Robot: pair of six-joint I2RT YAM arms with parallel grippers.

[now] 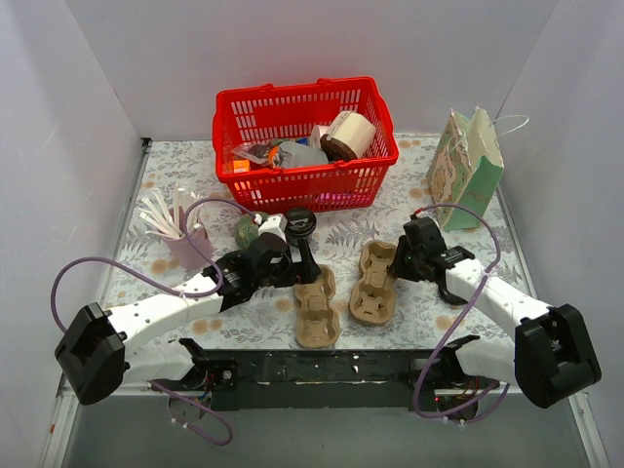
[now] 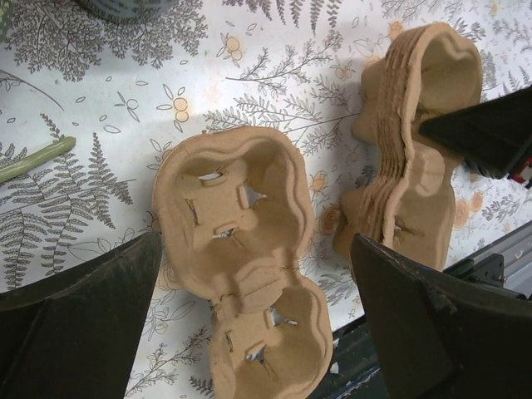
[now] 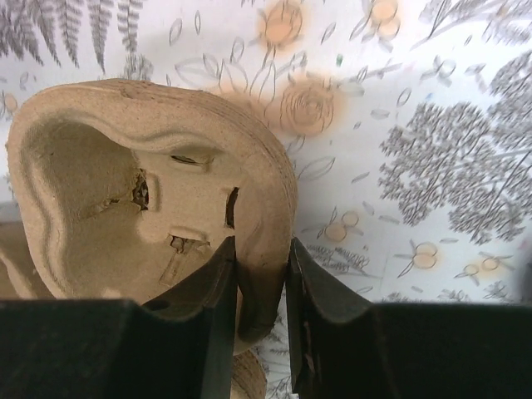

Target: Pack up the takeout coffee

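Pulp cup carrier (image 2: 237, 274) lies flat on the fern-printed bench (image 1: 195, 156), in front of the red basket (image 1: 302, 185). The left gripper (image 2: 253, 249) stands over it, jaws wide, touching nothing. The carrier stack (image 3: 125, 191) sits beside it. The right gripper (image 3: 262, 249) has jaws narrow, pinching the stack's rim at the basket end. White walls (image 1: 292, 49) enclose the bench on three sides

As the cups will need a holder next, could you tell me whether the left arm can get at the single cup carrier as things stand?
Probably yes: the left gripper hangs open right above the single carrier with nothing between them. The right gripper pinches the stack off to the side.
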